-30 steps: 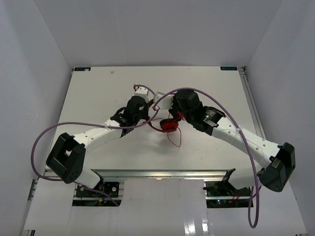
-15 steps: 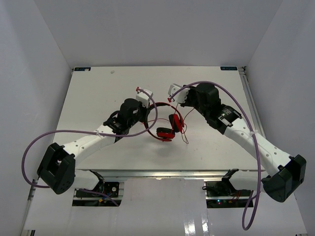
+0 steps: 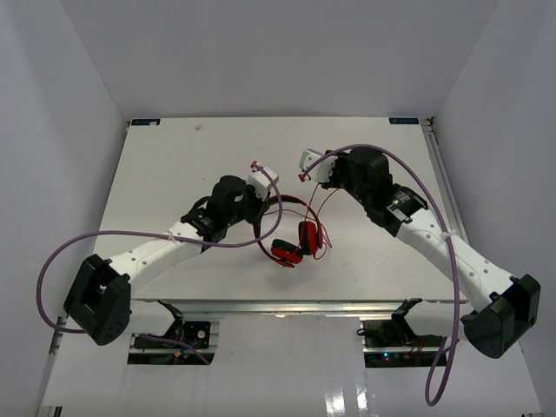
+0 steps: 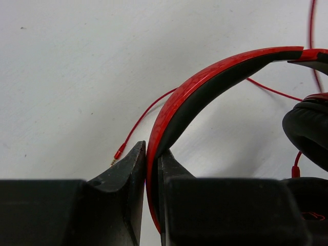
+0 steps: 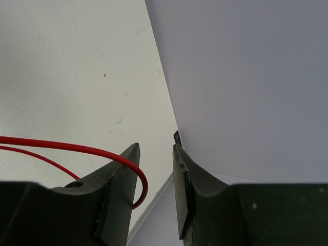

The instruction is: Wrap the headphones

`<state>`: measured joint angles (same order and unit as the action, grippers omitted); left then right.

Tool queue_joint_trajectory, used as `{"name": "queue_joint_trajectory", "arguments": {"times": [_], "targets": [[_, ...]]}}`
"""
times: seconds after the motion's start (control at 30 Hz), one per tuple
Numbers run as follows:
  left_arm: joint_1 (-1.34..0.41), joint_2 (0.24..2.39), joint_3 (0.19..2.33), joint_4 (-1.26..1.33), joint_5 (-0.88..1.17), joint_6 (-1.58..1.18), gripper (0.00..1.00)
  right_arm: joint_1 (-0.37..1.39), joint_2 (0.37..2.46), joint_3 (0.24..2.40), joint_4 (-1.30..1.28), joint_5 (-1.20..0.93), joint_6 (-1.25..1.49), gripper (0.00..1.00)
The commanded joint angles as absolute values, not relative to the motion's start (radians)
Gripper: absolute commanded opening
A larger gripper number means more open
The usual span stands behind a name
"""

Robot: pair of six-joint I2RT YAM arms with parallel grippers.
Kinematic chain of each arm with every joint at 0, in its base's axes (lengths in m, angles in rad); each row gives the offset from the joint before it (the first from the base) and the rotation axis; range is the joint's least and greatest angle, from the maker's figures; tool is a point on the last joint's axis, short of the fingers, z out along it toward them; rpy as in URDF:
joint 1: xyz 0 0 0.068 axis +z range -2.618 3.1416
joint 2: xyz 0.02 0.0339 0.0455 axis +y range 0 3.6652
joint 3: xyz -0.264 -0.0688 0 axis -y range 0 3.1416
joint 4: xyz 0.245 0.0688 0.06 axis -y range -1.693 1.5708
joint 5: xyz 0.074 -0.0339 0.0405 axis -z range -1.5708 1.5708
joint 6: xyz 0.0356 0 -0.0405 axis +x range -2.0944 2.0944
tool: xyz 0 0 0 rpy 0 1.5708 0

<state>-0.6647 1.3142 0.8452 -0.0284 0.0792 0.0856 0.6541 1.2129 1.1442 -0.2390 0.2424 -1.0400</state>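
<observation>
left gripper (image 4: 152, 159) was clamped tight on the headband (image 4: 205, 87), high on the band's left side. Both jaws were flat against it, no gap.

headphones (image 3: 294, 233) sat centre frame in the top view, between the two arms. The band arched from the left gripper across to the right, and the ear cups (image 3: 284, 252) hung below it toward the lower edge. Couldn't tell if they touched the table (image 3: 174, 165).

right gripper (image 5: 156, 154) was upper right of the cups, jaws apart. The cord (image 5: 77, 147) looped round its left-hand finger, draped rather than pinched.

Key relation: the loose cord lay right of the band, its long axis running up-frame from the cups to the right gripper. So the right arm was nearer the cord and the left only had to hold. My read: the right needs a fresh pinch before any winding, else the loop slips off.

Only the left wrist view showed the plug (image 4: 117, 154), free at lower left of the band. Only the right wrist view showed the empty jaw gap.
</observation>
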Motion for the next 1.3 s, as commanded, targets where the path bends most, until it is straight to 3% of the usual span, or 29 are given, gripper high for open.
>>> {"name": "queue_joint_trajectory", "arguments": {"times": [0.0,0.1,0.17,0.3,0.87,1.27], "targets": [[-0.666,1.246,0.839,0.012,0.247,0.038,0.0,0.63,1.214,1.145,-0.199,0.226,-1.047,0.38],[-0.666,1.247,0.833,0.03,0.286,0.011,0.0,0.623,1.212,1.152,-0.201,0.188,-1.015,0.33],[-0.667,1.246,0.82,0.057,0.331,-0.046,0.0,0.62,1.216,1.152,-0.191,0.195,-1.005,0.21],[-0.667,1.241,0.804,0.096,0.393,-0.094,0.0,0.58,1.228,1.146,-0.172,0.192,-0.99,0.15],[-0.667,1.208,0.78,0.226,0.489,-0.247,0.0,0.489,1.211,1.046,-0.194,-0.08,-0.772,0.08],[-0.678,1.301,0.773,0.242,0.578,-0.273,0.0,0.488,1.309,1.229,-0.179,-0.054,-0.721,0.08]]}}
